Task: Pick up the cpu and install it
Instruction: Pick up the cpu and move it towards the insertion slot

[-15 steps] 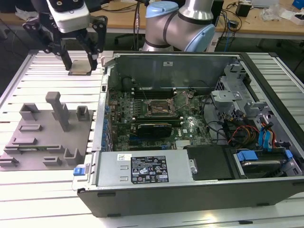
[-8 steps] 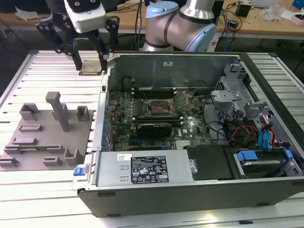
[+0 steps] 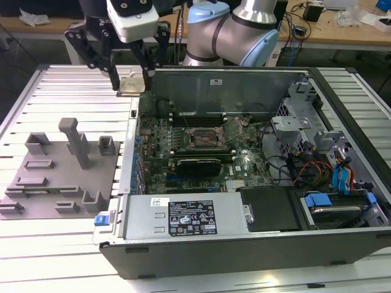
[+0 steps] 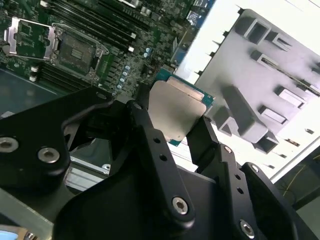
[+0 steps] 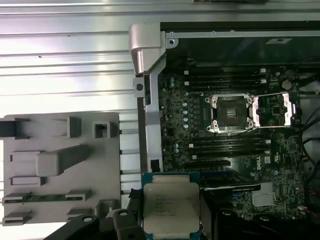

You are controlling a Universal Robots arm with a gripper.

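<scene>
One arm: the silver-and-blue jointed robot arm (image 3: pixel 244 30) bends behind the far wall of the open computer case (image 3: pixel 244 244). Its wrist reaches out to the exterior view's left.
Pincer: the black two-fingered pincer (image 3: pixel 131 82) points down and is clamped on the small, flat, square cpu (image 4: pixel 175 107) with its silvery metal top. In the second wrist view, one finger (image 4: pixel 142 112) presses each of two opposite edges.
Where the cpu is: up in the air, held just beside the case's far corner on the exterior view's left, above the ribbed metal table (image 3: pixel 61 79).
Socket: the dark square motherboard socket (image 3: pixel 204 139) sits with its metal frame flipped open, well apart from the cpu.
Tray: the grey plastic tray (image 3: pixel 55 165) of moulded holders lies on the table beside the case, on the exterior view's left.
</scene>
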